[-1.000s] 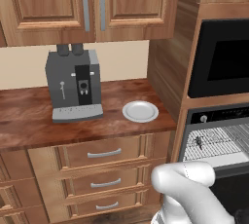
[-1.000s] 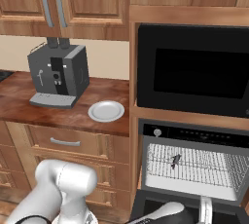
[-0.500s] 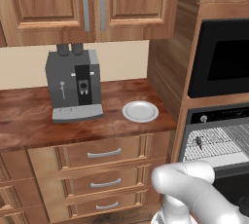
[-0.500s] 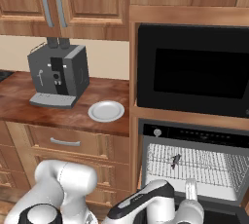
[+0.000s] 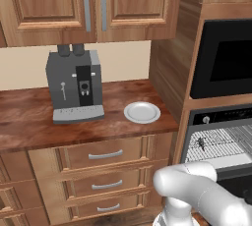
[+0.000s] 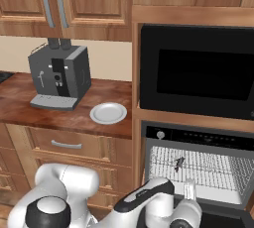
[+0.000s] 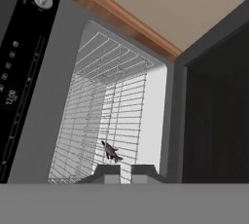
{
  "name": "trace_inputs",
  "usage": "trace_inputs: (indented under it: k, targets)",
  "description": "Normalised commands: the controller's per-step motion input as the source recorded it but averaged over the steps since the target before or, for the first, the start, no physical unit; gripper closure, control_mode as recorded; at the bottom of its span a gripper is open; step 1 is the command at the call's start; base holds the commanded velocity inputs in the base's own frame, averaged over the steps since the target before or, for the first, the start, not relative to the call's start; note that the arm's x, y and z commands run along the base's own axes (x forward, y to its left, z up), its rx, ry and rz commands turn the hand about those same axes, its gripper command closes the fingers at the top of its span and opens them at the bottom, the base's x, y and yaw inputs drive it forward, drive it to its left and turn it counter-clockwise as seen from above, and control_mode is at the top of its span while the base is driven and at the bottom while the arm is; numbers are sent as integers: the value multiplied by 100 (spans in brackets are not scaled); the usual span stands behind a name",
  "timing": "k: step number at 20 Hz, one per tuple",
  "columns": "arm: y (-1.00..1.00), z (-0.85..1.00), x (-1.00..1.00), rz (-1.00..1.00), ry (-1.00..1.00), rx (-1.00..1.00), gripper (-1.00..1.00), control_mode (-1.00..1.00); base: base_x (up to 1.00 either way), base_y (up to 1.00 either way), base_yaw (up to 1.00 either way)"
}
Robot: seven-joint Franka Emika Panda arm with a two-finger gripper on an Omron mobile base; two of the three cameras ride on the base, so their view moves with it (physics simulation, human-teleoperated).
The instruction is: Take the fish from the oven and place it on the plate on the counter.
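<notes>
Fish (image 6: 177,162), small and dark, lying on the wire rack (image 6: 198,166) inside the open oven (image 6: 198,165); in the hand view its long axis runs diagonally, but head and tail cannot be told apart. The pincer (image 7: 119,171) hangs just before the rack, tips nearly together, gripping nothing. The plate (image 5: 141,112) rests on the bench (image 5: 29,117), beside the coffee machine (image 5: 75,86).
</notes>
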Motion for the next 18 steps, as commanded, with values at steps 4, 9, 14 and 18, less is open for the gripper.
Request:
trace_inputs:
  k: [4,9,14,18]
  targets:
    - [12,-13,0,0,0,0,-100,-100,0,0,0]
    - [-6,-24,0,0,0,0,-100,-100,0,0,0]
    - [-1,-26,0,0,-1,4,-100,-100,0,0,0]
    - [0,-5,5,0,-4,5,-100,-100,0,0,0]
